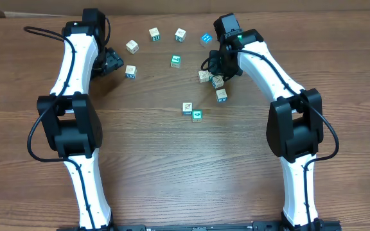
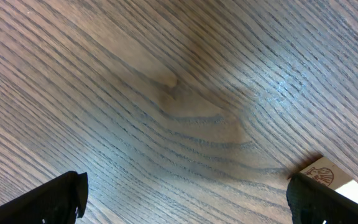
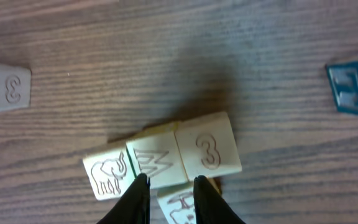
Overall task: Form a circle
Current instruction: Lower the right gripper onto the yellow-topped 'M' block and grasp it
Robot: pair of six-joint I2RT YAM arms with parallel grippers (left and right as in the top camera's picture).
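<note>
Small cubes lie scattered on the wooden table in a loose arc: one [image 1: 132, 45] at the far left, others [image 1: 180, 34] along the back, a teal one [image 1: 205, 39] and a pair [image 1: 187, 108] near the middle. My right gripper [image 1: 216, 66] hangs over a cluster [image 1: 217, 81]. In the right wrist view it [image 3: 171, 178] is partly open above a picture cube [image 3: 179, 206], just in front of an elephant cube [image 3: 107, 174], a zigzag cube [image 3: 157, 158] and a "3" cube [image 3: 209, 152]. My left gripper [image 2: 185, 202] stands open over bare wood, and a cube [image 2: 328, 174] lies beside its right finger.
In the right wrist view another "3" cube [image 3: 8, 89] sits at the far left and a teal-faced cube [image 3: 353, 90] at the far right. Seen from overhead, my left gripper [image 1: 111, 61] is just left of a cube [image 1: 130, 71]. A teal cube [image 1: 176, 61] lies between the arms.
</note>
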